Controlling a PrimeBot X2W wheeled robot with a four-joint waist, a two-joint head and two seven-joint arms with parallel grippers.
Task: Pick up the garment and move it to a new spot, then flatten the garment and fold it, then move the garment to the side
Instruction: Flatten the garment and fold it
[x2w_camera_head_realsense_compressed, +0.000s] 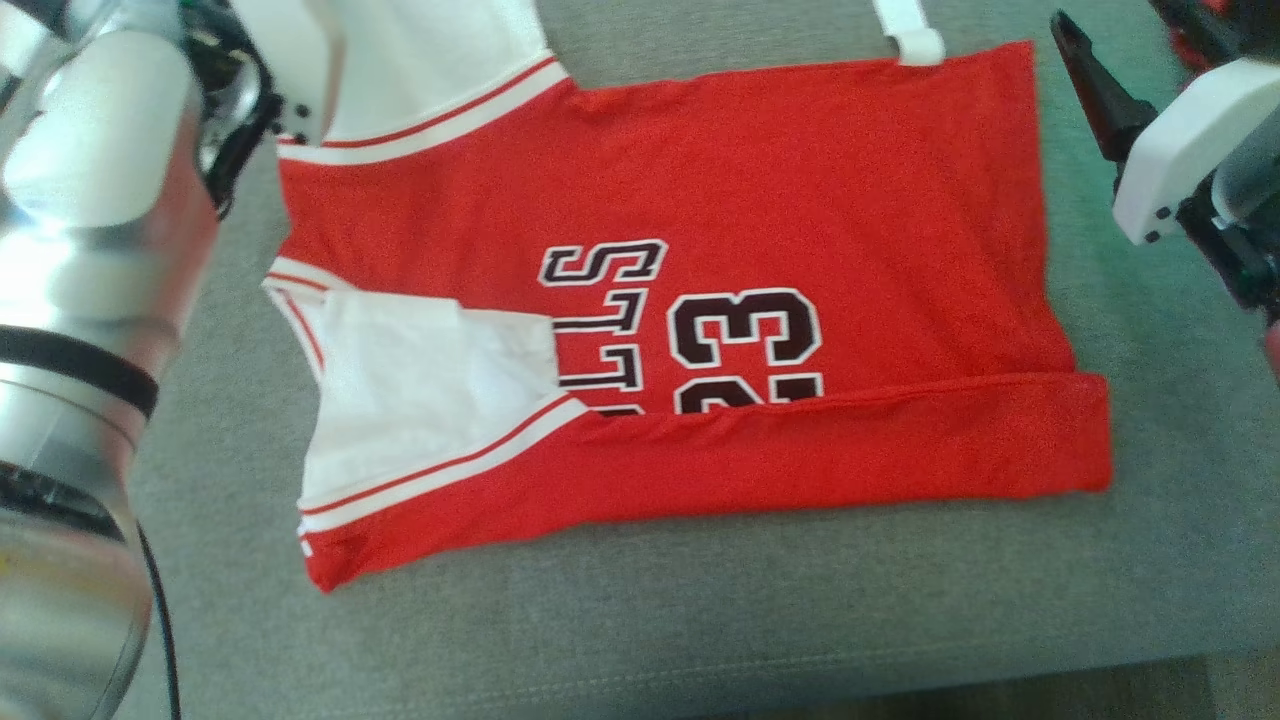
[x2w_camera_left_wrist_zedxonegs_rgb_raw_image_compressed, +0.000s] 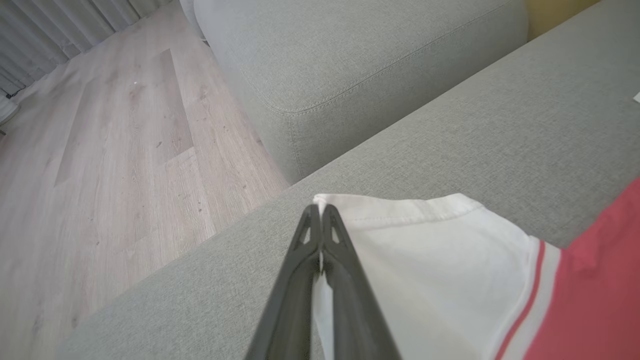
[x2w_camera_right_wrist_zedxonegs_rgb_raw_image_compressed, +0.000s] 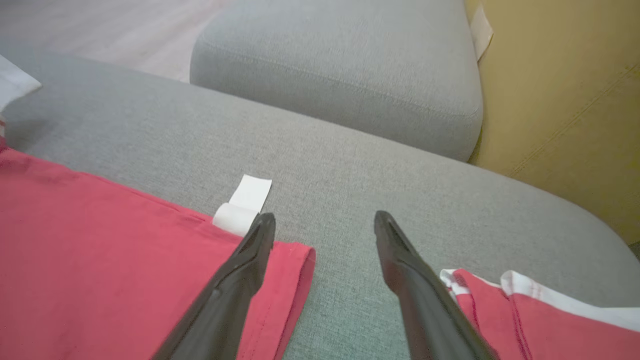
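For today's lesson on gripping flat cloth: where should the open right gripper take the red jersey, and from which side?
Probably the hem corner beside the white tag. The jersey lies flat on the grey cushion, so the right gripper should come in from the bare cushion side and pinch that stitched edge, while the left gripper holds the white sleeve.

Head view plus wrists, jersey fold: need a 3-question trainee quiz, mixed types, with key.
1. True or false: the left gripper is shut on the corner of the garment's white sleeve.
2. The right gripper is: A) open, holding nothing; B) shut on the red hem; C) holding the white tag.
3. Fill in: the number printed on the garment is ___.
Key: 1 true; 2 A; 3 23.
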